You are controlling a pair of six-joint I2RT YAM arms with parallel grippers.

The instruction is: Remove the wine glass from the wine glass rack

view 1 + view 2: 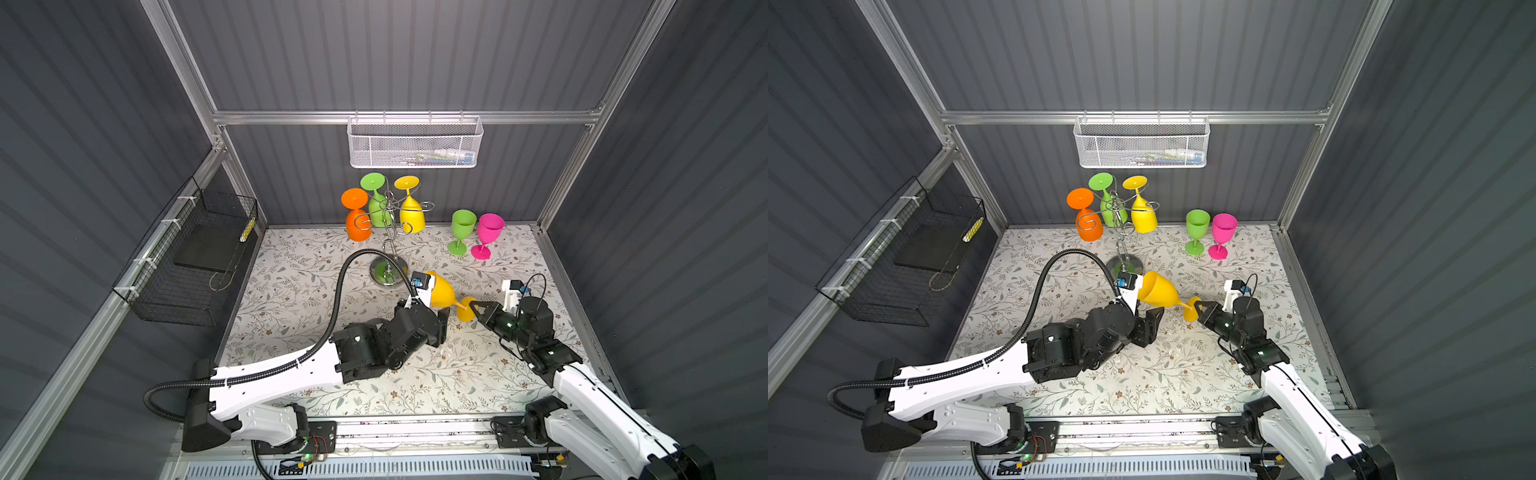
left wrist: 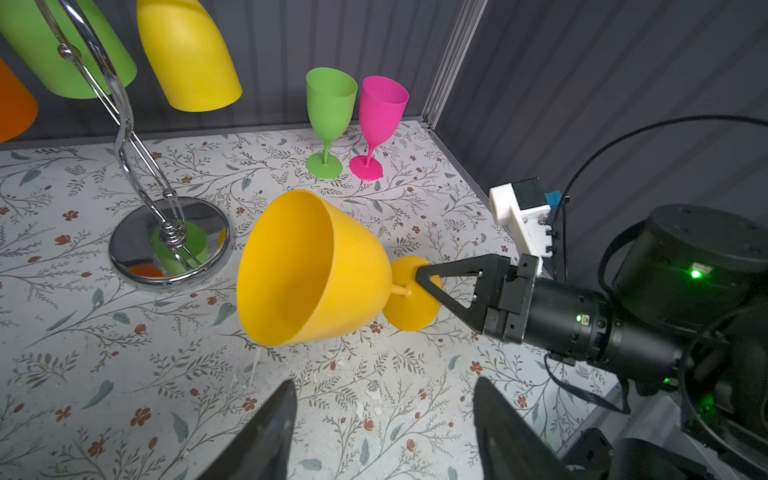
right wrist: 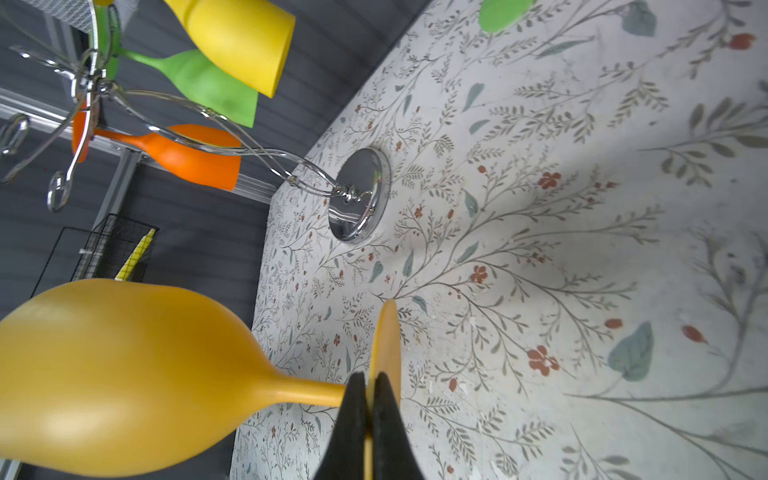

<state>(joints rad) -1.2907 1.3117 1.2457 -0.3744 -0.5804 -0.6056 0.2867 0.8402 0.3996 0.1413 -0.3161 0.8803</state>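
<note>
As the right tool (image 2: 419, 275) clenched the wine glass (image 2: 316, 270) foot, the released left tool (image 2: 382, 386) needed the bowl ahead centred.

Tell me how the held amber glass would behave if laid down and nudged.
Likely rolls in an arc: the amber glass has a wide round bowl and smaller foot. Probably light and stiff: the right tool holds it sideways by the foot alone. Matte opaque walls suggest plastic.

Amber wine glass (image 2: 353, 270) tipped sideways near upright chrome rack (image 2: 137, 249)
</note>
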